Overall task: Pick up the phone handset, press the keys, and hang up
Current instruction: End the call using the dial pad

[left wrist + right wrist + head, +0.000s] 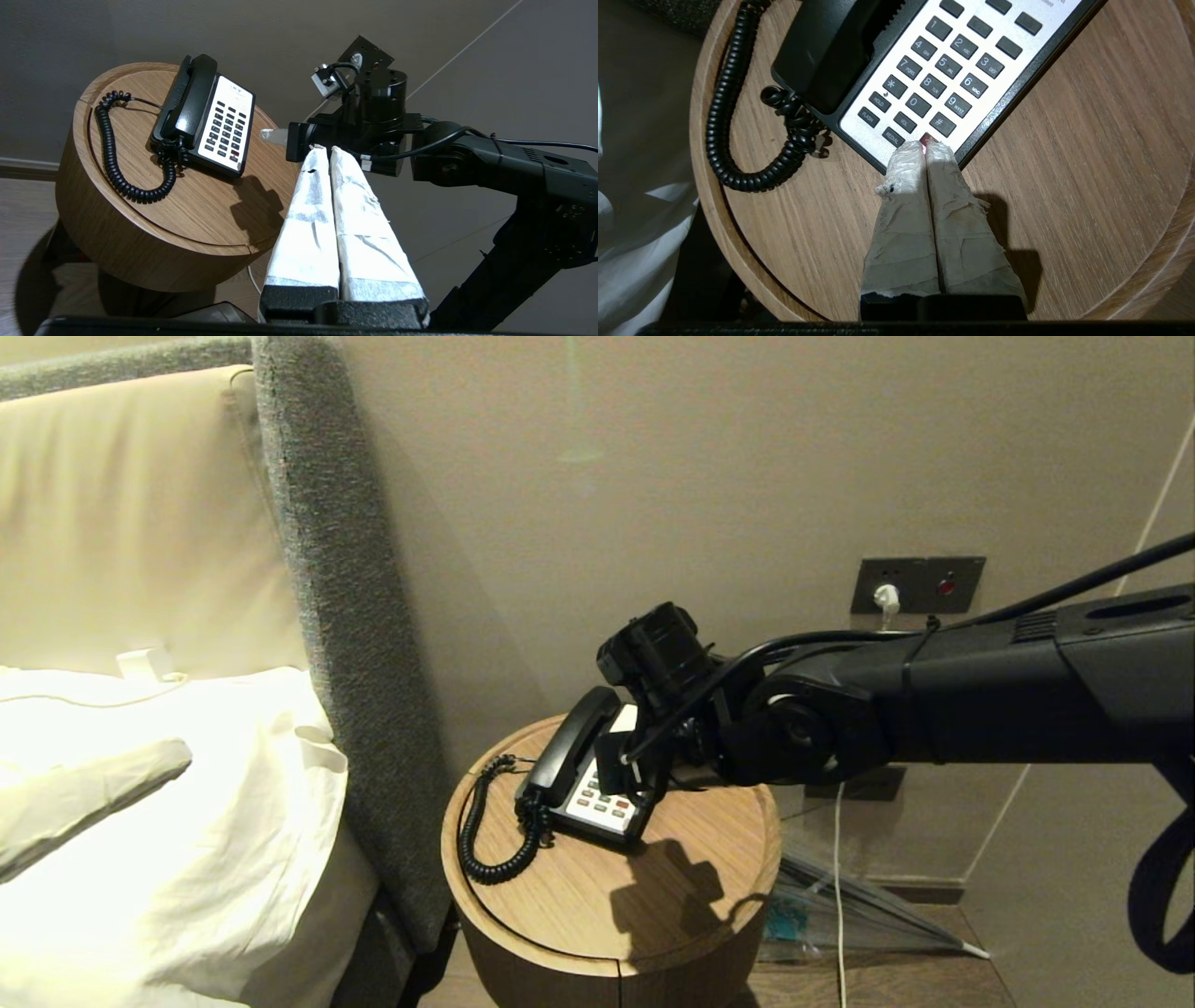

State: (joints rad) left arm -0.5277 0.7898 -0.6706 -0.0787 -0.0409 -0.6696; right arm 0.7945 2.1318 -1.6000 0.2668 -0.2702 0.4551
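Observation:
The black phone handset [571,747] [194,100] [831,51] lies in its cradle on the left side of the phone base, with its coiled cord [485,831] looping over the tabletop. The keys [602,800] [227,130] [938,79] are dark grey buttons on a cream-white faceplate. My right gripper [925,147] [635,775] is shut and empty. Its taped tips sit at the reddish key in the keypad's second-nearest row, but I cannot tell whether they touch it. My left gripper [325,149] is shut and empty, held in the air beside the table and away from the phone.
The phone stands on a round wooden bedside table [691,896] with a raised rim. A bed with white pillows [168,803] and a grey headboard [336,569] lies to the left. A wall socket plate [920,583] with a white cable [837,859] is behind on the right.

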